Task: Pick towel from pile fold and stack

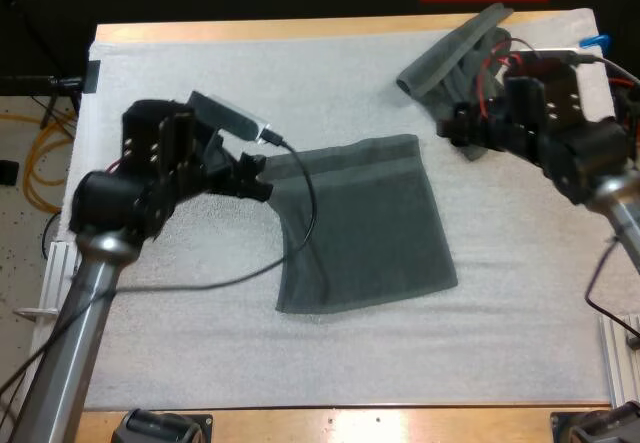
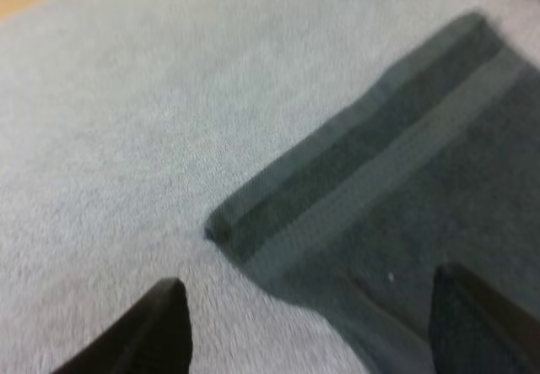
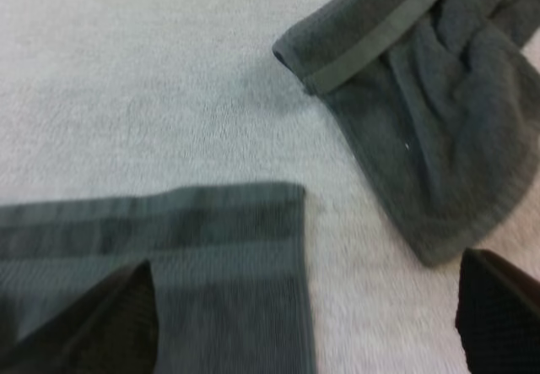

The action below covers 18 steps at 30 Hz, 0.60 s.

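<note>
Both claws were wide open: left gripper [image 1: 258, 177] high above the corner of the flat towel [image 1: 365, 228], right gripper [image 1: 453, 129] high above the table near the crumpled towel [image 1: 450, 56].

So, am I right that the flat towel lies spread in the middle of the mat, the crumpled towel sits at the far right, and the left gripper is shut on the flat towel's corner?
Not quite: the left gripper is open, not shut. The left wrist view shows its fingers standing apart high above the flat towel's corner, gripping nothing. The rest holds: that towel lies spread mid-mat, and the crumpled towel sits at the far right.
</note>
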Each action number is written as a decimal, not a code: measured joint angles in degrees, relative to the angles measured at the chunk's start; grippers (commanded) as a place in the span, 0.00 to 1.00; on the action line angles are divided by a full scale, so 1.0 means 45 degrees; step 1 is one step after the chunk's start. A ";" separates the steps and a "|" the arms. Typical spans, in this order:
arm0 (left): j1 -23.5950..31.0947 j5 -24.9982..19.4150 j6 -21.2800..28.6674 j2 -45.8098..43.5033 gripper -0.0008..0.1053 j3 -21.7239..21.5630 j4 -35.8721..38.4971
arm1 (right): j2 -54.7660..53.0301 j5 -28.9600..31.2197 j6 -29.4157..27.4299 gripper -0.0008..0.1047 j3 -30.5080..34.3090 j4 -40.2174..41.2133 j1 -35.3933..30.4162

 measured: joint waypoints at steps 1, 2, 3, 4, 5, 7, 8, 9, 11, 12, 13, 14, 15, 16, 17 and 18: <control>0.0000 0.0005 -0.0140 -0.0336 0.55 0.0000 0.0210 | -0.0281 0.0000 0.0000 0.67 0.0000 0.0270 0.0000; 0.0000 0.0005 -0.0253 -0.0626 0.55 0.0000 0.0371 | -0.0607 0.0000 0.0000 0.67 0.0000 0.0572 0.0000; 0.0000 0.0005 -0.0380 -0.0985 0.55 0.0000 0.0565 | -0.0921 0.0000 0.0000 0.67 0.0000 0.0863 0.0000; 0.0000 0.0005 -0.0470 -0.1342 0.55 0.0000 0.0749 | -0.1224 0.0000 0.0000 0.67 0.0000 0.1142 0.0000; 0.0000 0.0005 -0.0574 -0.1698 0.55 0.0000 0.0934 | -0.1482 0.0000 0.0000 0.67 0.0000 0.1407 0.0000; 0.0000 0.0005 -0.0732 -0.2399 0.55 0.0000 0.1199 | -0.2185 0.0000 0.0000 0.67 0.0225 0.1732 0.0000; 0.0000 0.0005 -0.0807 -0.2784 0.55 0.0000 0.1305 | -0.2579 0.0000 0.0000 0.67 0.0399 0.1842 0.0000; 0.0000 0.0005 -0.0919 -0.3167 0.55 0.0100 0.1354 | -0.2983 0.0000 0.0018 0.67 0.0688 0.1927 0.0000; 0.0000 0.0005 -0.1187 -0.3909 0.55 0.0362 0.1426 | -0.3823 -0.0080 0.0115 0.67 0.1395 0.2083 0.0000; 0.0000 0.0005 -0.1343 -0.4278 0.55 0.0559 0.1508 | -0.4299 -0.0145 0.0169 0.67 0.1783 0.2137 0.0000; 0.0000 0.0005 -0.1475 -0.4627 0.55 0.0775 0.1615 | -0.4756 -0.0211 0.0289 0.67 0.2148 0.2218 0.0000; 0.0000 0.0005 -0.1649 -0.4901 0.55 0.0985 0.1715 | -0.5160 -0.0231 0.0438 0.67 0.2566 0.2325 0.0000; 0.0000 0.0005 -0.1793 -0.5195 0.55 0.1261 0.1844 | -0.5597 -0.0246 0.0599 0.67 0.2956 0.2464 0.0000; 0.0000 0.0005 -0.1966 -0.5504 0.55 0.1557 0.1958 | -0.5995 -0.0248 0.0687 0.67 0.3308 0.2672 0.0000; 0.0000 0.0005 -0.2128 -0.5809 0.55 0.1879 0.1994 | -0.6346 -0.0248 0.0762 0.67 0.3594 0.2902 0.0000; 0.0000 0.0022 -0.2226 -0.6071 0.55 0.2183 0.1997 | -0.6568 -0.0275 0.0891 0.67 0.3930 0.3146 0.0000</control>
